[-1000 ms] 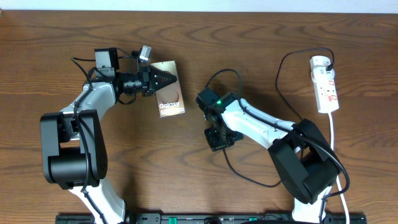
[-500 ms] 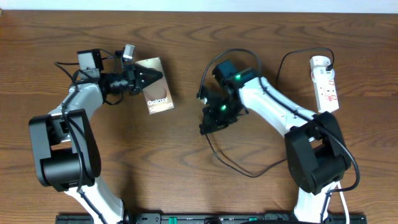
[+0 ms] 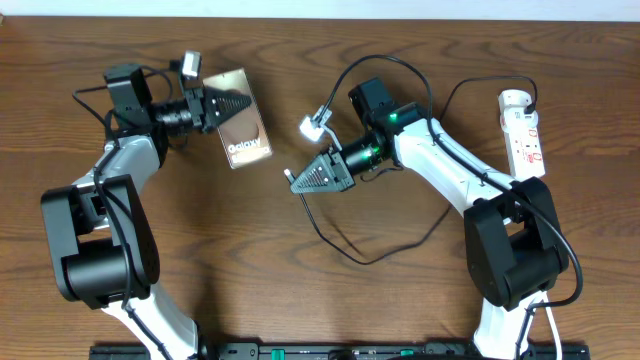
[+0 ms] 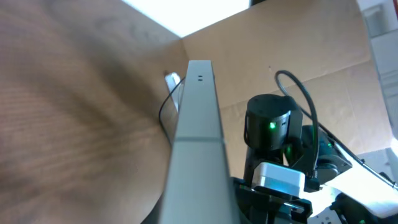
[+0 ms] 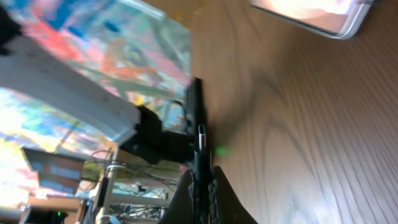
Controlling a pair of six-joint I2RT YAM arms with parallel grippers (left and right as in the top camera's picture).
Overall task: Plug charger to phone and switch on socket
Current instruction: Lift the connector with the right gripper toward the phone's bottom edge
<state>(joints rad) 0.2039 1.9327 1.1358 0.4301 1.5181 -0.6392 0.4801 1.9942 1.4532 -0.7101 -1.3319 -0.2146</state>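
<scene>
Now left gripper [image 3: 244, 103] clamps phone [image 3: 243, 142]; right gripper [image 3: 297, 184] pinches charger [image 5: 198, 149].

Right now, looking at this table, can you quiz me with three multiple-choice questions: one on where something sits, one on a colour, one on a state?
1. Where is the socket?
A) far left
B) far right
C) in the middle

2. What colour is the charger cable?
A) white
B) red
C) black

3. What state is the phone in?
A) lying untouched
B) gripped by the left fingers
C) already plugged in

Answers:
1. B, the white strip lies at the right edge of the overhead view.
2. C, it runs as a thin black loop.
3. B, the left fingers are closed on its end, and the plug tip in the right fingers is apart from it.
</scene>
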